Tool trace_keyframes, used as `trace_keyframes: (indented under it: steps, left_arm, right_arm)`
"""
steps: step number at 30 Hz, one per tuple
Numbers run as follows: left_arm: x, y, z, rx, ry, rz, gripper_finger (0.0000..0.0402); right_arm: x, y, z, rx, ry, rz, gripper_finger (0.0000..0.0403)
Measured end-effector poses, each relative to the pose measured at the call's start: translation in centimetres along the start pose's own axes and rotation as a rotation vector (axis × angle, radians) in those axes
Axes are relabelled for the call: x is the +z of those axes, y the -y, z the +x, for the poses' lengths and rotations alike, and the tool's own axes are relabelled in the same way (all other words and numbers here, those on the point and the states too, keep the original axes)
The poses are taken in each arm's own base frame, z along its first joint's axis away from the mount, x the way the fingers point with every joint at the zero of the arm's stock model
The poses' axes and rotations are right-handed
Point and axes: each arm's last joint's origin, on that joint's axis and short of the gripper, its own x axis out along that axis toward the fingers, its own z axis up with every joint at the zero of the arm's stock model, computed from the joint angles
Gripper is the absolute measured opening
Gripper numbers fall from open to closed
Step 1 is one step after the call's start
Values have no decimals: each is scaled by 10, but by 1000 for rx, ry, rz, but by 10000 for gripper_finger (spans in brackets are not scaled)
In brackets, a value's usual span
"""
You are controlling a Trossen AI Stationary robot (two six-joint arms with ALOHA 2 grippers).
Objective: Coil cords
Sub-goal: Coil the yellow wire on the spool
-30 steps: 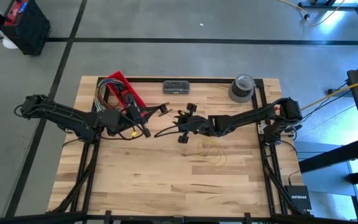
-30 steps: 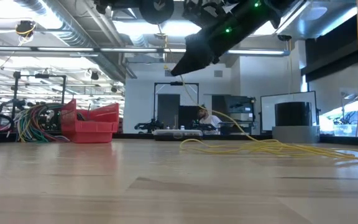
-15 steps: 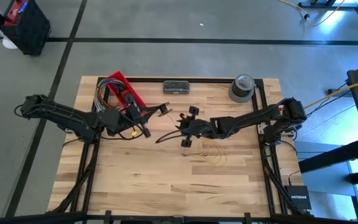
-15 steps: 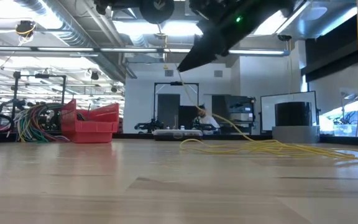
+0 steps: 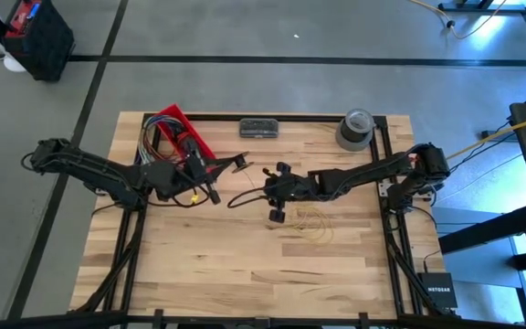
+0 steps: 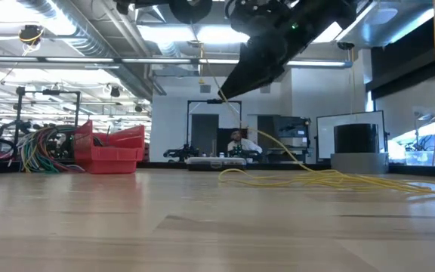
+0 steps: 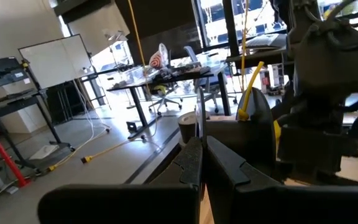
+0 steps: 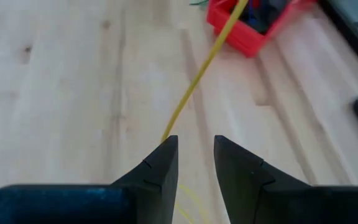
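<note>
The thin yellow cord (image 6: 270,143) runs from my left gripper (image 5: 241,163) down to my right gripper (image 6: 225,92), bends there, and slopes down to loose loops (image 5: 310,222) lying on the wooden table right of centre. My left gripper is held high above the table's middle, pointing level toward the right arm, and is shut on the rim of a black spool that the cord is tied to. My right gripper (image 5: 257,191) hangs just right of it, slanting down, with its fingers apart (image 8: 196,163). My left gripper pinches the spool's rim between its two shut fingers, which come at it level from the table's left. The cord sticks up past the fingertips as a thin strand. From the hold it slants down toward my right gripper, clear of the table. My right gripper is not shut on the cord. The cord meets the tip of one finger (image 8: 166,138) on its outer edge and passes behind it. It bends at that fingertip (image 6: 221,95) and falls slack to the loops on the table.
At the far left stands a red bin (image 5: 179,128) with multicoloured wires (image 5: 153,137). A dark case (image 5: 259,127) and a grey tape roll (image 5: 355,128) lie along the far edge. A person (image 6: 238,142) sits far off in the room. The near half of the table is bare wood.
My right gripper has rolled at the wrist and tipped further down, staying nearly in place. The cord still bends at its fingertip. My left gripper has kept still and shut.
</note>
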Motion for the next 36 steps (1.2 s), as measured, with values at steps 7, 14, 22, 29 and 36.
trace_keyframes:
  steps: [7,14,22,29,36]
  left_arm:
    - [-1,0,0,-3,-10,9,1]
    - [-2,0,0,-4,-14,8,1]
    - [-2,0,0,-4,-14,-1,1]
    - [-2,0,0,-4,-15,12,1]
    - [-2,0,0,-2,-14,-16,1]
  right_arm:
    - [2,1,-10,7,-124,-5,106]
    - [12,0,-8,7,-53,29,106]
    - [4,4,11,-55,-74,-43,106]
    - [19,4,4,-51,-31,-89,60]
    - [25,3,10,-78,30,-130,16]
